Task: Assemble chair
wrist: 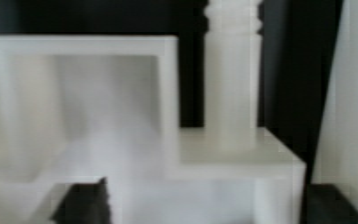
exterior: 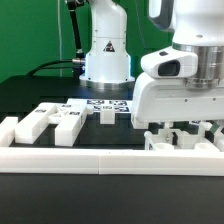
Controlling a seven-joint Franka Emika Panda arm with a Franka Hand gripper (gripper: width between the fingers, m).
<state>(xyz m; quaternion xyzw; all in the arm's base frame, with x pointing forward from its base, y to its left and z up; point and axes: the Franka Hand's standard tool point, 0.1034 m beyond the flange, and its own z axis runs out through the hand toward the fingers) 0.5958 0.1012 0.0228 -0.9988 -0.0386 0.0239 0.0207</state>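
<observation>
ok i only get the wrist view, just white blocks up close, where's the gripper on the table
Observer: The gripper hangs low at the exterior view's right, just behind the border rail.
Operator: any loose parts away from it
Observer: Yes, several chair pieces lie at the exterior view's left, behind the same rail.
Operator: what's behind them
Observer: The marker board lies flat, in front of the arm's base.

The arm (exterior: 190,25) is glossy white, all rounded shells. Just above the boxy white claw (exterior: 180,136) sits a housing (exterior: 172,68) with a dark oval inset and a grey band. Well behind the claw, the domed white base (exterior: 106,62) carries a black triangle sticker (exterior: 108,48), with dark cables (exterior: 60,65) beside it.
</observation>
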